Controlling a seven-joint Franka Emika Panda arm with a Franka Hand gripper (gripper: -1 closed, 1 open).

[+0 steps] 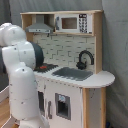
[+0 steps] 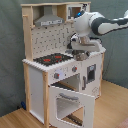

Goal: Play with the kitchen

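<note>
We see the kitchen point(image 2: 60, 65) standing on a wooden floor point(image 2: 112, 107) before a grey curtain point(image 2: 10, 50), filling the middle of both exterior views. No brand, label or readable writing shows on it anywhere; the microwave point(image 1: 75, 22) on the upper shelf carries only a column of small buttons that we cannot read.

In the second exterior view the oven door point(image 2: 72, 102) hangs open, swung outward sideways, its window frame showing. Above it sit two round knobs and the black-red stovetop point(image 2: 52, 59), with the grey hood point(image 2: 49, 21) over that. The tiled backsplash point(image 1: 67, 50) runs behind the counter.

In the first exterior view the sink point(image 1: 74, 74) lies in the white countertop, with the black faucet point(image 1: 85, 59) curving over its far edge. The robot's white arm point(image 1: 22, 75) fills the first exterior view's left.

In the second exterior view the arm reaches in from the second exterior view's right, and the gripper point(image 2: 80, 49) hovers above the counter near the sink side. We cannot tell whether its jaws are spread or pressed together.
</note>
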